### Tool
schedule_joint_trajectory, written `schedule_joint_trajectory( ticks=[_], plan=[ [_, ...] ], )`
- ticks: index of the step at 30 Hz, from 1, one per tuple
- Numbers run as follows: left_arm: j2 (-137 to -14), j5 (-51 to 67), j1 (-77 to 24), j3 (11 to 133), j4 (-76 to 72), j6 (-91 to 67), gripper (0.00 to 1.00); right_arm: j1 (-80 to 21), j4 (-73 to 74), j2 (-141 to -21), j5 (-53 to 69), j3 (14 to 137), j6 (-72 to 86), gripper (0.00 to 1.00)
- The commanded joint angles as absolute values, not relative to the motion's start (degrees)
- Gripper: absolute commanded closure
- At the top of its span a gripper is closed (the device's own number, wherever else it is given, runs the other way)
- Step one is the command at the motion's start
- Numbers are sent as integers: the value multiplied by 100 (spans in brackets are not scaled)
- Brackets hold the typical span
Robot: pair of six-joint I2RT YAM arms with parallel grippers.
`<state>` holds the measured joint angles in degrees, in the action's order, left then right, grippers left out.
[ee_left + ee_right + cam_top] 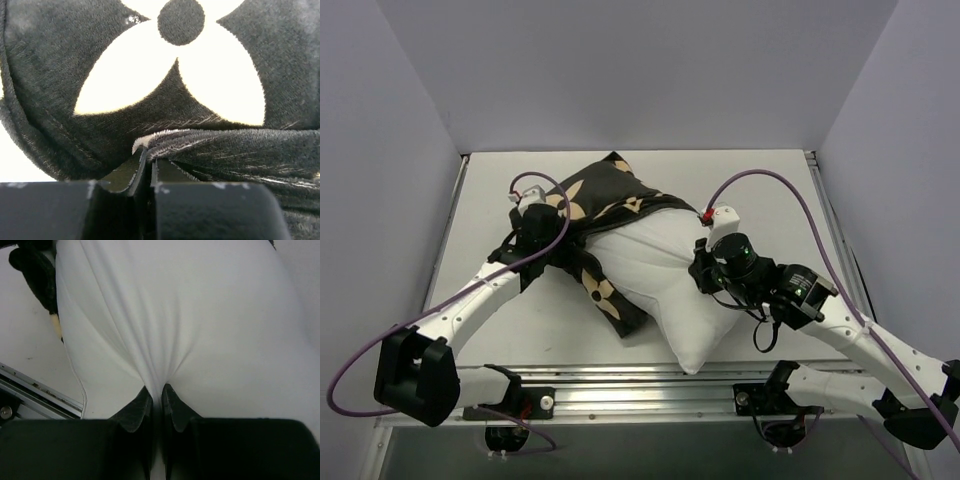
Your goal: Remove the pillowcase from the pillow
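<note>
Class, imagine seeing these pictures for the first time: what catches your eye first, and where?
A plump white pillow lies in the middle, half out of a black pillowcase with tan flower prints bunched over its far-left end. The left gripper pinches a fold of black fabric; the right gripper pinches the white cloth.

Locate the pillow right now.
In the top view the pillow lies centre frame, its far-left part covered by the pillowcase, its right side pinched by the right tool.

Black tan-flowered pillowcase (605, 200), white pillow (660, 275)
</note>
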<state>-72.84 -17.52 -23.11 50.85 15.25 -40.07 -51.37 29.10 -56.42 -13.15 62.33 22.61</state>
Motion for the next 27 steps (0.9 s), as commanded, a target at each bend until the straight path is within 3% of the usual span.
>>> schedule_joint_trajectory(
  ticks=[1,3,5,6,7,9,11,13,16,22,27],
  plan=[
    [-7733,-2042,-1924,5325,661,-3631,85,-4975,3393,-5177,-1426,6610,1952,100],
    [-7726,-1645,-1986,5387,537,-3455,77,-4975,3157,-5229,-1005,6469,1907,100],
    [-7577,-1249,-2144,5432,448,-3314,61,-4975,3007,-5308,-818,6346,1846,100],
    [-7489,-1074,-2197,5423,483,-3279,52,-4975,2893,-5422,-739,6311,1828,100],
    [-7253,-1011,-2310,5388,527,-3252,33,-4975,2848,-5492,-747,6284,1767,99],
    [-6980,-853,-2381,5353,780,-3226,18,-4983,2760,-5747,-765,6258,1740,86],
    [-6532,-581,-2478,5247,1010,-3243,7,-4983,2655,-5984,-669,6275,1661,62],
    [-6102,-414,-2531,5168,1492,-3243,3,-4983,2593,-6073,-528,6363,1652,42],
    [-5653,-325,-2566,5045,2143,-3208,3,-4975,2338,-6082,-283,6433,1635,22],
    [-5790,0,-2584,5492,2707,-2550,3,-4843,2224,-6275,-404,6609,1679,4],
    [-6931,457,-2855,6886,2716,-1952,3,-4010,1934,-6355,-63,6390,1722,0]
  ],
)
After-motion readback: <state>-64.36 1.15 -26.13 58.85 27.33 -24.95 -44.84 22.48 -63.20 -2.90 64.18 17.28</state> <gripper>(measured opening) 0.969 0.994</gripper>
